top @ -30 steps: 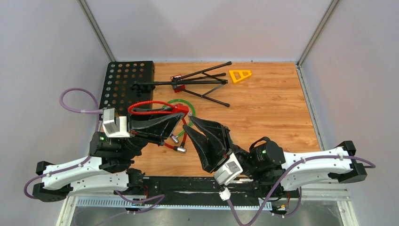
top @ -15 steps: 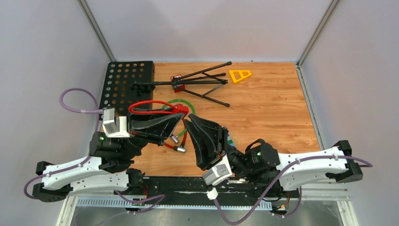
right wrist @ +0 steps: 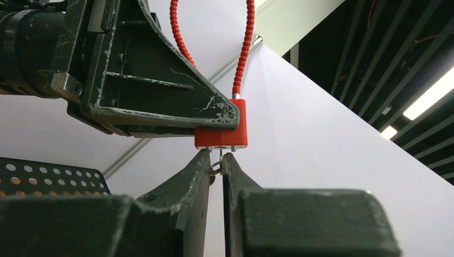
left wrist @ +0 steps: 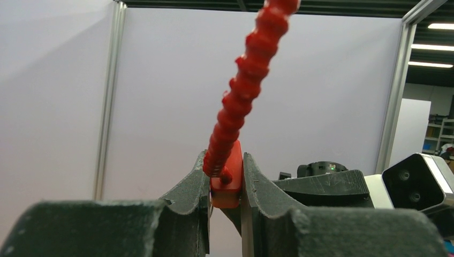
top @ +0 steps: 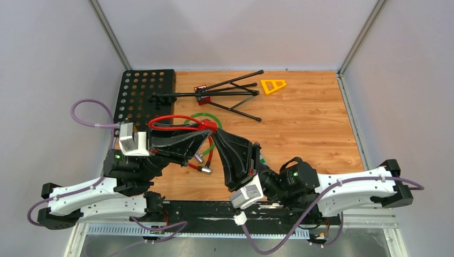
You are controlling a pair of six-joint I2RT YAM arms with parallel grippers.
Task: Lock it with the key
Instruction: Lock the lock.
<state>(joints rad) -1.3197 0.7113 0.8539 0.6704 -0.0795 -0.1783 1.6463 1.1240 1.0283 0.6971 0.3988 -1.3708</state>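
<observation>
Because the work is done in the air above the table [top: 300, 134], nothing supports the parts except the two tools.

**Left gripper** [left wrist: 226, 171]: closed on the red lock [right wrist: 220, 131], one finger on each flat side. The lock body sits at the fingertips. Its keyhole end projects just past them, toward the right gripper.

**Right gripper** [right wrist: 216, 160]: placed directly beneath the lock. The jaws are almost together, one on each side of the key [right wrist: 220, 154]. The views do not show whether the pads are already pressing on it.

**Red cable** [right wrist: 243, 48]: both ends enter the lock on the side away from the right gripper. The loop rises over the left gripper's fingers.

**Key:** seated in the lock, with only a short length showing between the right fingertips. A small ring [right wrist: 214, 170] hangs from it against one finger.

**Probable faults from this position**

- Slip. Very little of the key is exposed, so a shallow pinch is likely to let it slide when turned.
- Ring caught. If the ring is trapped between pad and key, the grip is likely to be uneven.
- Lock rotation. The left pads hold smooth faces, so the turning force may twist the lock within them.
- Misalignment. If the wrist turns off the line of the key, the key may bend or bind.
</observation>
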